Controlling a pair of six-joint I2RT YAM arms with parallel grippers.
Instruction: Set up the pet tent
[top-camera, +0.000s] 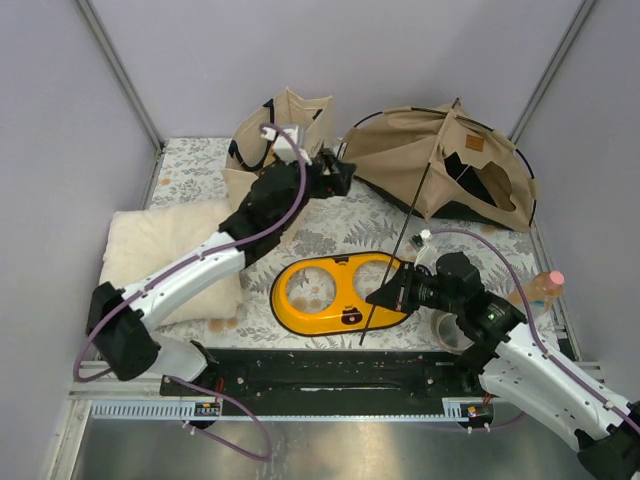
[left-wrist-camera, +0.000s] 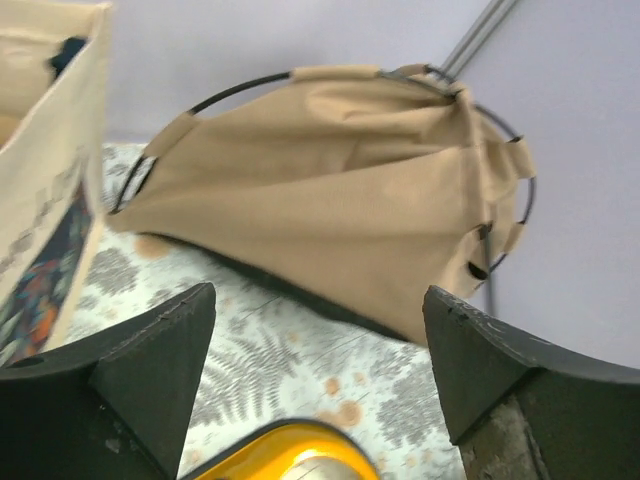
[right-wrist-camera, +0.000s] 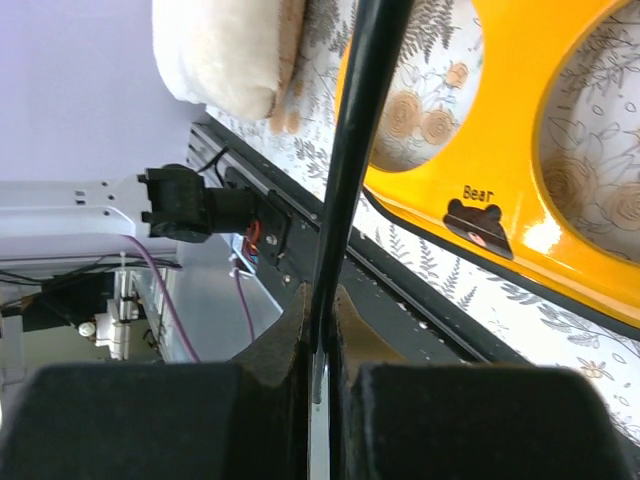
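While the right gripper (right-wrist-camera: 320, 350) pinches the thin black pole (right-wrist-camera: 354, 150) and the left gripper (left-wrist-camera: 318, 300) gapes wide before the pet tent (top-camera: 440, 165), slumped far right on the table (top-camera: 330, 235), the pole may slip or snag the yellow bear tray (top-camera: 340, 295).

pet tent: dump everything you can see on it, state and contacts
The pet tent lies slumped, not erected, at the table's far right. It is wrinkled tan canvas on thin black hoop poles, with a dark underside edge. The arched doorway is on its right side, with a small brown label patch above it. One long straight pole slants from the peak down across the yellow board and is clamped in the right tool. The left tool is open beside its left edge, apparently not touching.
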